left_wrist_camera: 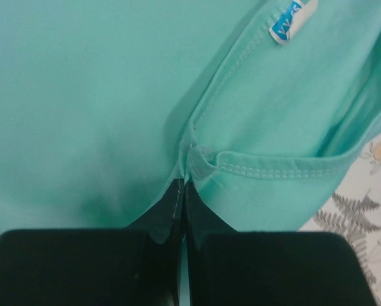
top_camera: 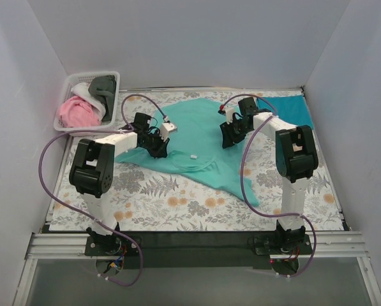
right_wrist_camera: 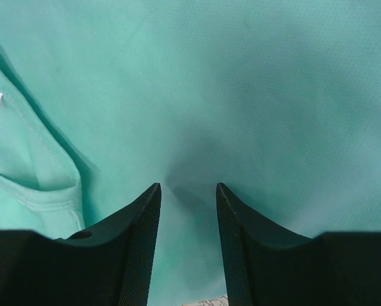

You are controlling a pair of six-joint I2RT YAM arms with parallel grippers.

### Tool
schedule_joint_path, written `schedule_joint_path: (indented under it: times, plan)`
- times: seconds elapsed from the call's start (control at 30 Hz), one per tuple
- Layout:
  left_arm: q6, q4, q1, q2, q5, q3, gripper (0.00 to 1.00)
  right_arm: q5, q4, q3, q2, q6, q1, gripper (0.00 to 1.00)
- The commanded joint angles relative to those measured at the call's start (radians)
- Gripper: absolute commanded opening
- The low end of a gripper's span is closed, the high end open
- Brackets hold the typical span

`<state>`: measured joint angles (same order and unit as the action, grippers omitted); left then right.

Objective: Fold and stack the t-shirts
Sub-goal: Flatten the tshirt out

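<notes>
Top external view: a large white floral-print cloth (top_camera: pixel 177 204) was seen covering the table, with the mint-turquoise short-sleeved t-shirt (top_camera: pixel 196 131) spread at frame centre and a darker teal-blue t-shirt (top_camera: pixel 292 109) at upper right. The left gripper (left_wrist_camera: pixel 182 188) was pinched onto mint fabric beside the collar seam. The right gripper (right_wrist_camera: pixel 188 189) was narrowly parted, with fabric lying smooth beneath its jaws. The grasp for a fold was judged in hand; opening of the left jaws was called for next.
</notes>
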<state>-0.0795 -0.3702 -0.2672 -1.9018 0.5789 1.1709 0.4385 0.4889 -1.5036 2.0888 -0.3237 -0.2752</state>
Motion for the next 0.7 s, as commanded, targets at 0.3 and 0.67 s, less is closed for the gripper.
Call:
schedule_joint_path:
  times: [0.3, 0.67]
  plan:
    - [0.920, -0.480, 0.218, 0.493, 0.095, -0.374, 0.00, -0.009, 0.122, 0.066, -0.035, -0.038, 0.001, 0.37]
    - [0.669, -0.515, 0.179, 0.540, 0.326, -0.241, 0.57, 0.043, 0.204, 0.190, -0.131, -0.078, -0.002, 0.36]
